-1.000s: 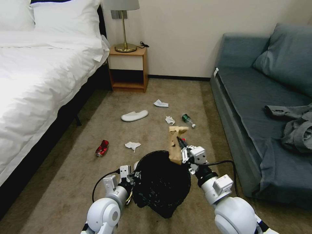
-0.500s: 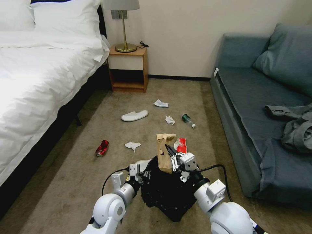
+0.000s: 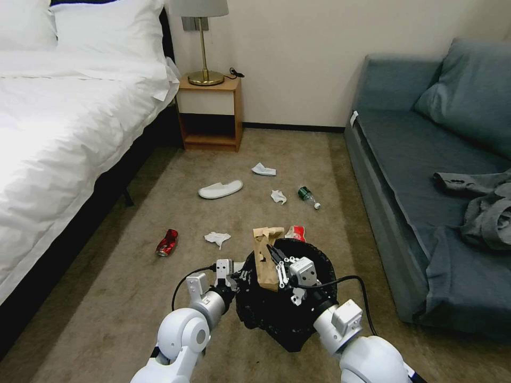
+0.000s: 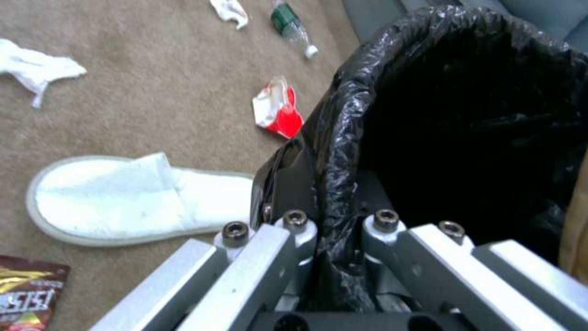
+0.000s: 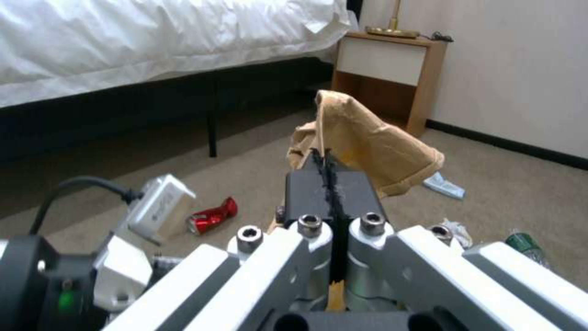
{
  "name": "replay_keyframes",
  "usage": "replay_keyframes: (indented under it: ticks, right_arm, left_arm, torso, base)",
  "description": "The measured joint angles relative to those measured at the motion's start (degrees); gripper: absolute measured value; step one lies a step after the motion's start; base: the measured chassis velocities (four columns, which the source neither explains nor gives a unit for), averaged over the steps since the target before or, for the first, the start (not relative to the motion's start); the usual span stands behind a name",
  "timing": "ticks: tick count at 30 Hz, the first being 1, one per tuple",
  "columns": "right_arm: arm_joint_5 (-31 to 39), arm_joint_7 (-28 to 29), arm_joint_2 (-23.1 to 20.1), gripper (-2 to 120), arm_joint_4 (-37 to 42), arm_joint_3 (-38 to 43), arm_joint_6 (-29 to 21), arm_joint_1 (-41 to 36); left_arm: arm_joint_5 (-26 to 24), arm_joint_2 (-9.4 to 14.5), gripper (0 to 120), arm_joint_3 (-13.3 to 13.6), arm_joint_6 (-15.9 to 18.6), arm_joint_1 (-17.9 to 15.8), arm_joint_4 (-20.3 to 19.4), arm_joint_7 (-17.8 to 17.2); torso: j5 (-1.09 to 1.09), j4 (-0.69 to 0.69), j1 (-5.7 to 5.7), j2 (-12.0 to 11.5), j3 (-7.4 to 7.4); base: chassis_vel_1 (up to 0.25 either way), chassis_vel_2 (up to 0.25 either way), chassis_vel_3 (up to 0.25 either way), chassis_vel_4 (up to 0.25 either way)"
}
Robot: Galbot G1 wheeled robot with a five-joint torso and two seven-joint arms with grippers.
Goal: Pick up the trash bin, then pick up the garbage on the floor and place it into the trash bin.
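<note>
Bag going in the bin
The right pincer (image 3: 277, 259) grips the paper bag (image 3: 264, 255) over the trash bin (image 3: 314, 255); the left pincer (image 3: 238, 275) pinches its rim. Next: let go.

**Floor litter and furniture, by the count**

One trash bin (image 3: 298, 314). One tan paper bag (image 3: 262, 258). One crushed red can (image 3: 167, 242). One green bottle (image 3: 307, 196). Three white tissues (image 3: 217, 238). Two white slippers: one (image 3: 220, 189) at eleven o'clock from the bin, another (image 4: 122, 197) beside its rim. Two snack packets, one red (image 3: 296, 232) and one brown (image 4: 25, 294). One bed (image 3: 64, 122), one nightstand (image 3: 210, 111), one lamp (image 3: 202, 42), one sofa (image 3: 426, 159).
</note>
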Motion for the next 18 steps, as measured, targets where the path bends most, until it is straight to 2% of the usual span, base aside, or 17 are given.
replay_keyframes:
  ticks: [4,7,9,10,14,15,16,18]
  right_arm:
    - [-0.2,0.0,0.2,4,-0.2,0.1,0.0,-0.1]
    - [-0.3,-0.1,0.4,19,-0.2,0.1,0.0,0.0]
    - [-0.3,-0.1,0.5,22,-0.2,0.1,0.0,0.1]
    - [-0.3,-0.1,0.6,30,-0.2,0.2,0.0,0.1]
    - [-0.2,-0.2,0.8,36,0.0,0.5,-0.1,0.1]
    - [-0.1,-0.2,1.0,47,0.3,0.9,-0.2,0.1]
    - [-0.1,-0.2,1.0,47,0.3,0.9,-0.2,0.1]
    - [0.1,-0.3,0.9,57,0.5,1.8,-0.2,0.1]
  left_arm:
    - [-0.2,0.0,3,-0.7,0.1,-0.2,0.0,-0.1]
    - [-0.3,0.2,3,-1.1,0.1,-0.2,0.0,-0.2]
    - [-0.3,0.2,3,-1.2,0.1,-0.2,0.0,-0.2]
    - [-0.3,0.1,3,-1.3,0.1,0.0,-0.1,-0.2]
    - [-0.3,0.1,3,-1.3,0.1,0.1,-0.1,-0.2]
    - [-0.3,0.1,3,-1.4,0.1,0.1,-0.1,-0.2]
    - [-0.3,0.1,3,-1.4,0.1,0.1,-0.1,-0.2]
    - [-0.4,0.2,3,-1.5,0.1,0.2,-0.1,-0.2]
  torso:
    - [0.00,0.00,0.00,0.0,0.00]
    - [0.00,0.00,0.00,0.0,0.00]
    - [0.00,0.00,0.00,0.0,0.00]
    - [0.00,0.00,0.00,0.0,0.00]
    - [0.00,0.00,0.00,0.0,0.00]
    - [0.00,0.00,0.00,0.0,0.00]
    - [0.00,0.00,0.00,0.0,0.00]
    - [0.00,0.01,0.00,0.0,0.00]
  base:
    - [0.000,0.000,0.000,0.000]
    - [0.000,0.000,0.000,0.000]
    - [0.000,0.000,0.000,0.000]
    - [0.000,0.000,0.000,0.000]
    - [0.000,0.000,0.000,0.000]
    - [0.000,0.000,0.000,0.000]
    - [0.000,0.000,0.000,0.000]
    - [0.000,0.000,0.000,0.000]
